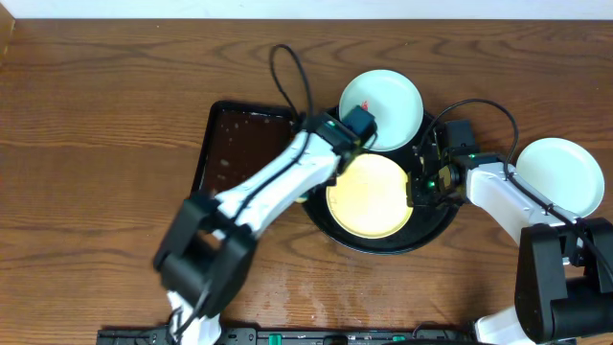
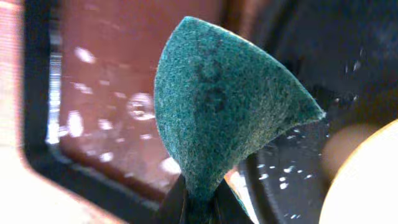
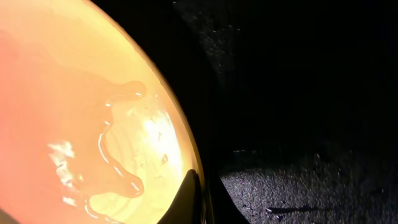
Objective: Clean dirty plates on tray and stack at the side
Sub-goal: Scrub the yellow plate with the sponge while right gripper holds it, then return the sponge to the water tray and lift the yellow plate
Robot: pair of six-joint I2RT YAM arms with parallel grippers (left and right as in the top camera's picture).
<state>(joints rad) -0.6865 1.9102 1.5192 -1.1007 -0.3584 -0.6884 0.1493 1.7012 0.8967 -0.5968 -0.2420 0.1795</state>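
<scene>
The black round tray (image 1: 436, 225) holds the pale yellow plate (image 1: 369, 196), which is wet and streaked in the right wrist view (image 3: 93, 112). My right gripper (image 1: 419, 184) is shut on this plate's right rim (image 3: 200, 198). A mint-blue plate (image 1: 388, 101) with a small red smear lies at the tray's far edge. A second mint-blue plate (image 1: 560, 174) lies on the table to the right. My left gripper (image 2: 199, 202) is shut on a green scouring pad (image 2: 217, 106) over the tray's left rim. In the overhead view its arm largely hides it.
A dark brown rectangular tray (image 1: 235, 144) with water drops lies just left of the black tray and also shows in the left wrist view (image 2: 112, 93). Both arms' cables loop over the tray's far side. Wooden table (image 1: 96, 115) all around.
</scene>
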